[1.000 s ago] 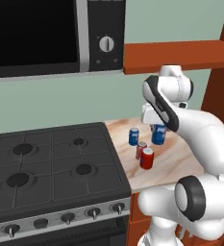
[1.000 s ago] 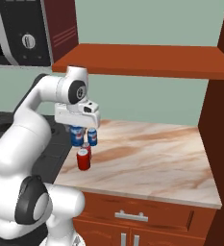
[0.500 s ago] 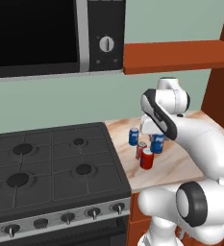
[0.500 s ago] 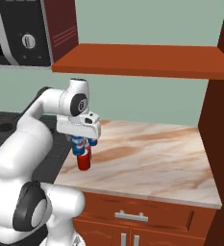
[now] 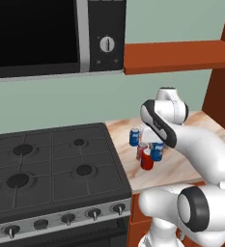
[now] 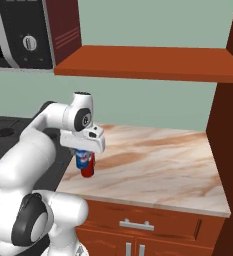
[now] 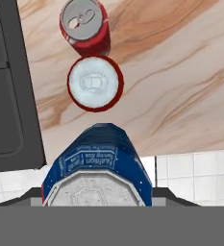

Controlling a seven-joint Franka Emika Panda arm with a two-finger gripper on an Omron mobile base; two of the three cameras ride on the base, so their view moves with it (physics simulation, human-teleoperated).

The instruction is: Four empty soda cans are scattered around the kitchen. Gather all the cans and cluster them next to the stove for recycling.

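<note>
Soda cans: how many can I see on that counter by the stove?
4: a blue can farthest back, two red cans in the middle, and another blue can at the end effector.

Blue can (image 7: 98, 161) nearest the camera; two red cans (image 7: 94, 83) beyond on marbled countertop (image 7: 180, 86).
</note>
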